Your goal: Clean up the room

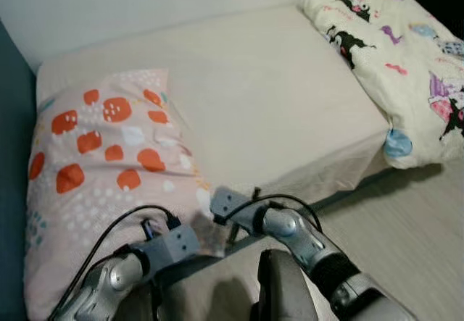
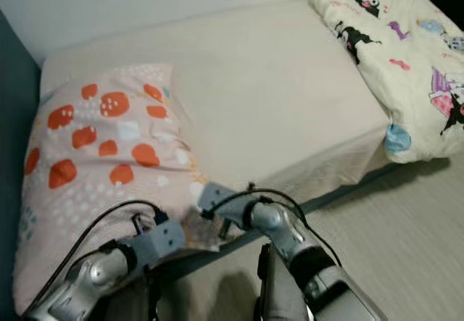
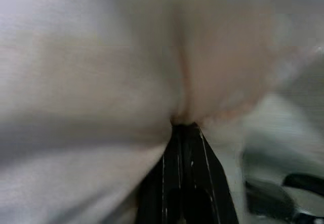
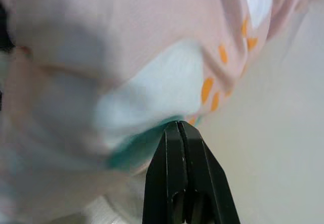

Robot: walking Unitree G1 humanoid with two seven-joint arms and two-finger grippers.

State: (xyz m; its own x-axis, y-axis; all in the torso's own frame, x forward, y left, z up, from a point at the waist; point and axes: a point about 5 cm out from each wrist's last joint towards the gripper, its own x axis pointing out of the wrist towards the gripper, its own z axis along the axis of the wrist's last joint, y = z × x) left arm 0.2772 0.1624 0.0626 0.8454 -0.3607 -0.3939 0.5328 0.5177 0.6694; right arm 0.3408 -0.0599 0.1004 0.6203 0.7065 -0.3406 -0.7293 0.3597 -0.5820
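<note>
Pillow [image 1: 109,169], pink with orange blobs and pale dots, lies along the robot's left end of the bed [image 1: 275,103], its long axis running from the near edge of the mattress away toward the wall [image 1: 145,2]. Its near end overhangs the edge, and that overhanging hem is where both claws meet it. The left gripper [image 3: 183,125] is pinched flat on the fabric at the pillow's near corner; the right gripper [image 4: 178,124] is likewise clenched on the hem a little further toward the robot's right, beside a teal patch and small orange marks. So the pillow lies forward of both claws and mostly to the left, with the left arm nearer its bulk and the right arm at its inner corner. Judging from that, any shift of the pillow would be a push or drag along its long axis, up onto the mattress.

From the head views the fingertips themselves are hidden under the grey wrist blocks and the fold of cloth, so the grip cannot be read there. The wrist views supply it: each shows two black fingers closed together with fabric bunched at the tips, though the left one is blurred. The head views alone give the layout: bare cream sheet stretches beyond the pillow, and well apart at the far right end a cream blanket [image 1: 399,67] with cartoon prints droops over the bed's corner toward the floor [image 1: 406,219].
</note>
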